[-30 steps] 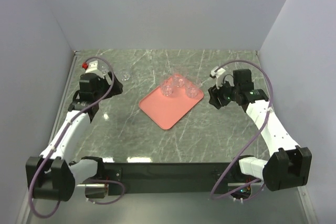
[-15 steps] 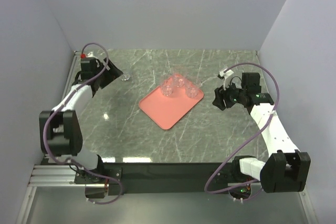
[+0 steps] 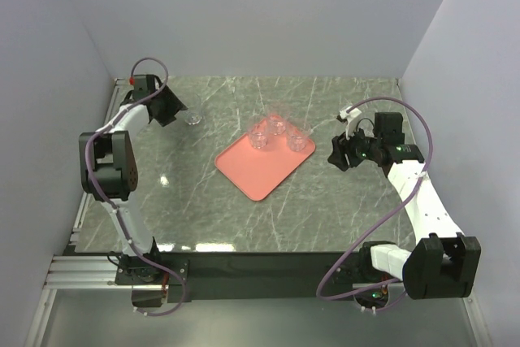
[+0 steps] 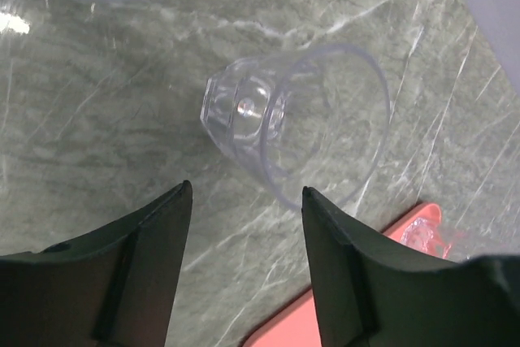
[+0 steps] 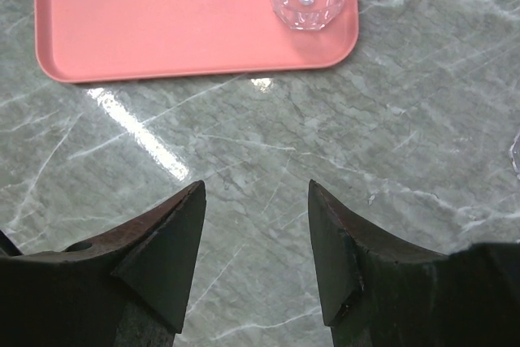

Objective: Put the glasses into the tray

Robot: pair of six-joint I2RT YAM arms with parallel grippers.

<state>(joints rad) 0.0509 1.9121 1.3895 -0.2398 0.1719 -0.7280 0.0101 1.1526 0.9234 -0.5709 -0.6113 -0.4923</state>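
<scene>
Glass (image 4: 292,123) sits on the bench (image 3: 203,201) just ahead of our left hand (image 4: 244,193), spread wide and empty, well left of the tray (image 3: 260,170), so we judge it nearer than our right hand (image 5: 256,193).

At least five glasses (image 3: 277,126); one tray (image 3: 256,170).
</scene>
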